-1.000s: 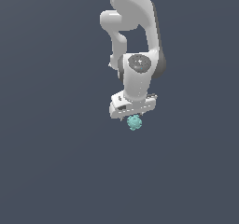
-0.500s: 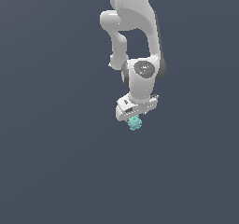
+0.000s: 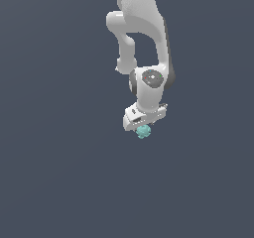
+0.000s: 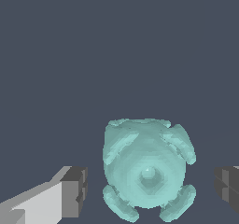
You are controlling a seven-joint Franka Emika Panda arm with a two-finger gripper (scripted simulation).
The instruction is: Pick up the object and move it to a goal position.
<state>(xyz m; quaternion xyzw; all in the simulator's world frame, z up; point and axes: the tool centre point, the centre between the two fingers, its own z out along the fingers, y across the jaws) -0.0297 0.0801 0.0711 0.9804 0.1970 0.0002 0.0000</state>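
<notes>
Here the Panda arm hangs over a plain dark floor, wrist pointed down, and the gripper straddles the object, a small teal-green bumpy lump. In the exterior view the lump sits right under the white gripper body, peeking out below it. The wrist view shows more: the dark pads stand apart, one on each side of the lump, with a clear gap of floor between each pad and the lump's sides. So the claw is open and nothing is clamped yet.

I judge the step in hand to be the end of the approach, just ahead of the grasp. The lump lies about midway between the pads, so the closing should hardly nudge it sideways before both pads bear on it. The next move calls for drawing the fingers together on the lump's middle, then lifting. No goal marker shows in either view, so where it must go I cannot say.
</notes>
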